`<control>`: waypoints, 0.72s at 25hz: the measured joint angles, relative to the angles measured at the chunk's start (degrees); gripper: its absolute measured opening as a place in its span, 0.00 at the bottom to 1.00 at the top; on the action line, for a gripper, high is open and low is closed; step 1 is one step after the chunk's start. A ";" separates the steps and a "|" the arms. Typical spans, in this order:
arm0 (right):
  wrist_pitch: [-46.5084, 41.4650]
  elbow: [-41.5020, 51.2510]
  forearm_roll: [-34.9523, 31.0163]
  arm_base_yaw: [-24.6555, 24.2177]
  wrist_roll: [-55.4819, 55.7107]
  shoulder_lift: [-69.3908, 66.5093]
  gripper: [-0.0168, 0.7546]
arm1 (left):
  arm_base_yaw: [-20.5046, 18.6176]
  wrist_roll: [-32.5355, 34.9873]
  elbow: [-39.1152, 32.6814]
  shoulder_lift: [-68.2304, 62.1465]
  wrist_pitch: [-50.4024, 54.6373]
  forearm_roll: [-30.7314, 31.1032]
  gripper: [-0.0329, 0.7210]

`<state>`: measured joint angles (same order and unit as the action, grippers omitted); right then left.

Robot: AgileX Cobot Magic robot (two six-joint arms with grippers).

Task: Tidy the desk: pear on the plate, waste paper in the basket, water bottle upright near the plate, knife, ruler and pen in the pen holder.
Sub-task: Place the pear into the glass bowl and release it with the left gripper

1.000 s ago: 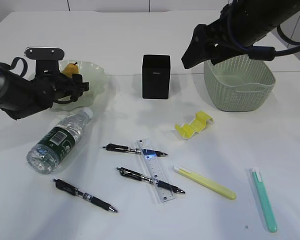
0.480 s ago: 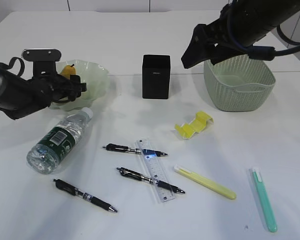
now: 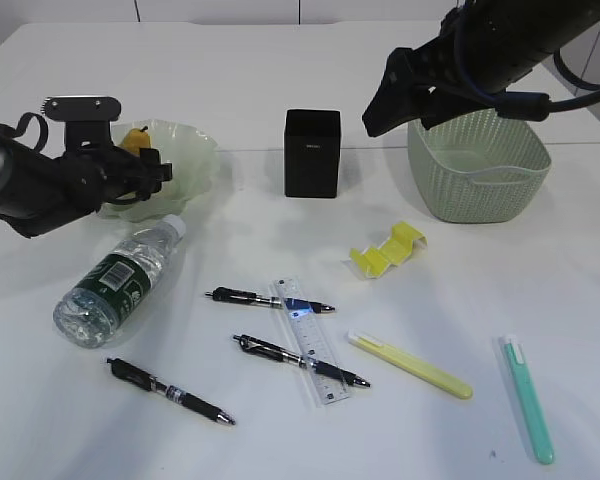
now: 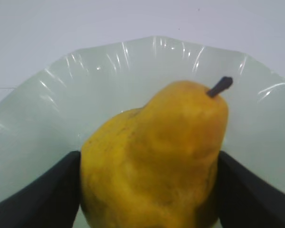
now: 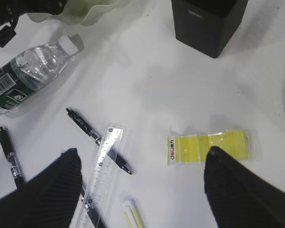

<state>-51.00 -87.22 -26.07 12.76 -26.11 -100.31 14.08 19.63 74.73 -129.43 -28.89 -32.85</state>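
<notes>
Left wrist view, fingers point(image 4: 33, 190) wide beside pear point(image 4: 156, 156) in plate point(image 4: 47, 109), right fingers point(image 5: 54, 183) wide, empty

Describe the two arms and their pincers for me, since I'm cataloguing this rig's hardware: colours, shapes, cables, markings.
Both arms are matte black with rounded tubular links. The left pincer carries a grey bar-shaped plate with a toothed upper edge above it and a looped black cable on the arm behind. The right pincer tapers to pointed black fingers with finely ribbed faces; dark cables loop beside that arm. No markings are legible.
</notes>
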 joint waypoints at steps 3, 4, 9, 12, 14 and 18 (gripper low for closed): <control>0.11 0.00 0.00 0.00 0.00 0.00 0.79 | 0.00 0.00 1.13 0.00 0.48 0.00 0.81; 0.23 0.00 0.00 0.00 0.00 0.00 0.79 | 0.00 0.00 1.36 0.00 0.58 0.00 0.81; 0.45 0.00 -0.09 0.00 0.00 0.00 0.79 | 0.00 0.00 2.92 0.00 3.51 -0.04 0.81; 0.48 0.00 -0.09 0.00 0.00 0.00 0.79 | -0.12 0.00 3.35 0.00 4.36 -0.04 0.81; 0.57 0.00 -0.09 0.00 0.00 0.00 0.79 | -0.12 0.00 3.59 0.00 4.36 -0.04 0.81; 0.57 0.00 -0.09 0.00 0.00 0.00 0.79 | -0.32 0.00 3.63 0.00 5.08 -0.04 0.82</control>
<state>-50.43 -87.22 -26.16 12.76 -26.11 -100.31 13.76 19.63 78.37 -129.43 -23.81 -32.88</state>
